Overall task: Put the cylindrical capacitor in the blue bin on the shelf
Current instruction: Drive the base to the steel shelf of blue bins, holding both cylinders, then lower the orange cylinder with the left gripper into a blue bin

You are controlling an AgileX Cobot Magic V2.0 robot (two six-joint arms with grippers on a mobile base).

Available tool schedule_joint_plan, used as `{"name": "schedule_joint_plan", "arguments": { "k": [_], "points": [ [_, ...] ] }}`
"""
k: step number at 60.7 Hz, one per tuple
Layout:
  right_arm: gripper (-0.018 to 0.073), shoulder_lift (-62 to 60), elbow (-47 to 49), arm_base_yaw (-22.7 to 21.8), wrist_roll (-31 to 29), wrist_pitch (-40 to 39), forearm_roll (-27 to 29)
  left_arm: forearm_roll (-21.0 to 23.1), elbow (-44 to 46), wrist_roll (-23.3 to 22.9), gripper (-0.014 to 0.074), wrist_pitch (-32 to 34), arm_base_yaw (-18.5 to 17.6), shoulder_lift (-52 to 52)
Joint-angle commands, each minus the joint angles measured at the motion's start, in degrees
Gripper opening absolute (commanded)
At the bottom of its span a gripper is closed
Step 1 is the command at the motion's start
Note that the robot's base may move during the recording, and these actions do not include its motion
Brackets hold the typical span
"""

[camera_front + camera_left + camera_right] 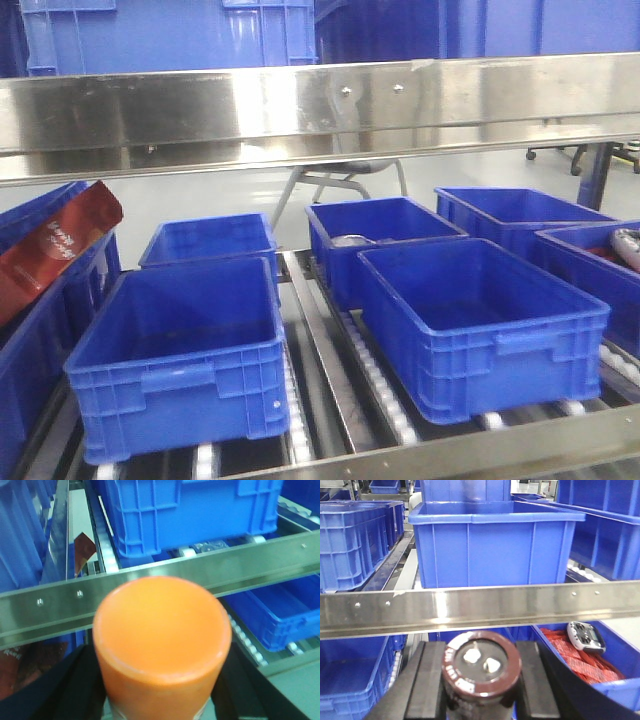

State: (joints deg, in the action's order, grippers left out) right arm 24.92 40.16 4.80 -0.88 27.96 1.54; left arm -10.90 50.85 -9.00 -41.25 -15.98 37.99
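The cylindrical capacitor [481, 665], dark brown with two light terminals on its top, sits between the black pads [427, 680] of my right gripper [481, 682], which is shut on it. It is held just in front of and below the shelf's steel rail [470, 605]. A blue bin [490, 545] stands on the level behind that rail. My left gripper [160, 700] is shut on an orange cylinder [162, 645], in front of another steel rail [165, 575]. In the front view, the shelf [300, 110] holds several open blue bins [180, 350]. Neither gripper shows there.
A red packet [55, 245] leans out of the far-left bin. A grey-white device [586, 636] lies on red packets [575, 662] in the lower right bin. A silvery object [352, 240] rests in the back middle bin. Roller tracks [380, 390] run between bins.
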Motion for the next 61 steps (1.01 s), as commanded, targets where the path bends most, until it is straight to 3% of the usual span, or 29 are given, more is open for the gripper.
{"name": "schedule_joint_plan", "arguments": {
  "k": [1,61],
  "points": [
    [-0.0100,-0.1,0.1,0.0,-0.2,-1.4,0.0,0.1,0.1,-0.1,-0.0111,1.1,-0.2,-0.3],
    [-0.0100,-0.1,0.1,0.0,-0.2,-1.4,0.0,0.1,0.1,-0.1,-0.0111,1.1,-0.2,-0.3]
  ]
}}
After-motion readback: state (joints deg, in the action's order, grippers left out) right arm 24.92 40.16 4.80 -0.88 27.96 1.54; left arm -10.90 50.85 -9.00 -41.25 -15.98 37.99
